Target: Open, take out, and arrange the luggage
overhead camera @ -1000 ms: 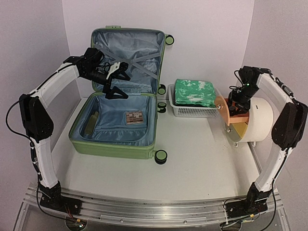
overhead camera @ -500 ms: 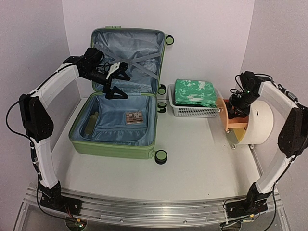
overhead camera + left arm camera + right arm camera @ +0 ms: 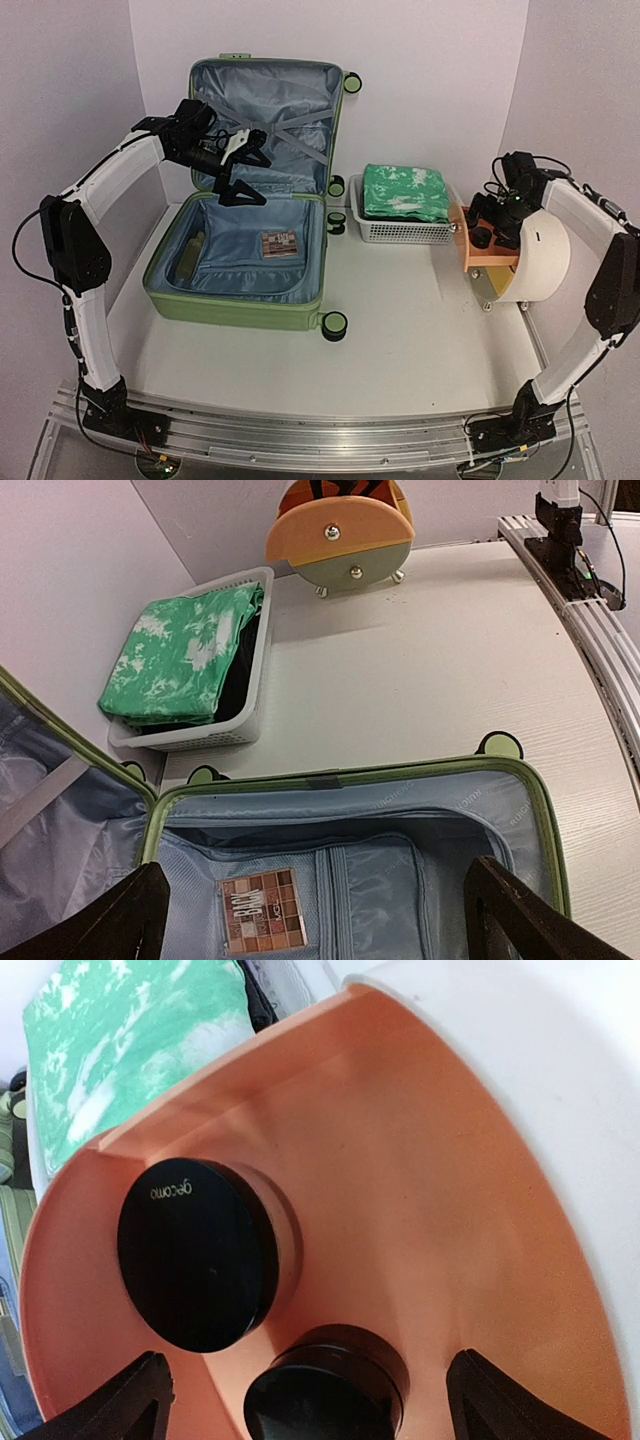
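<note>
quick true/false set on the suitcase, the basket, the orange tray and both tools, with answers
1. The luggage lies open with its lid standing up. True.
2. The white basket has nothing in it. False: a folded green cloth lies in it.
3. The left tool grips the palette. False: it hangs open above the luggage, and the palette lies on the lining.
4. Two black round cases sit in the orange tray. True.
5. The right tool is open over the orange tray. True.
</note>
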Tool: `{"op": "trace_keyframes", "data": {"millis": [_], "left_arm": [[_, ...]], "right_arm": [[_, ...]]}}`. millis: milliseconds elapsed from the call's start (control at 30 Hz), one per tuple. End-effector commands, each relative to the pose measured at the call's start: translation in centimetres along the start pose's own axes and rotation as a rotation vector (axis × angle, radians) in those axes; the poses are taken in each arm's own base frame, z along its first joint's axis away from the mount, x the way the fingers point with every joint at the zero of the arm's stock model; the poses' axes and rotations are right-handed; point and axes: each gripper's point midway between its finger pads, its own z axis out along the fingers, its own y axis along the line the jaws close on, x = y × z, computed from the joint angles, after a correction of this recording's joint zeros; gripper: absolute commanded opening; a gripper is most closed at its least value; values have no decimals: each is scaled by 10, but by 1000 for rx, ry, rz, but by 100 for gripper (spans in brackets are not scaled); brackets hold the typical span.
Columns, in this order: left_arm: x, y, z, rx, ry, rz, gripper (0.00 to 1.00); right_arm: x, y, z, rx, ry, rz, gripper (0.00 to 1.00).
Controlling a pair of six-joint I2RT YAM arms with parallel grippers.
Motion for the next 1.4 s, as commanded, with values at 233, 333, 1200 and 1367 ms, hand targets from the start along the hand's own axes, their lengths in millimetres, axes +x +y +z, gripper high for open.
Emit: {"op": "trace_keyframes", "data": {"millis": [233,333,1200,1367], "left_arm": [[-17,-3,-10,-3,-33,46,100],[-17,-3,-10,-3,-35,47,100],[-19,-6,-10,6,-41,55,100],[-19,-7,-10,9,-42,53,100]], "right_arm": [[-39,-10,-36,55,-221,-11,98],[-51,-5,-50,43,-272,2,98],[-69,1,-53,-172,-503,351,98],[-80,18,-61,-260,-543,306,98]]}}
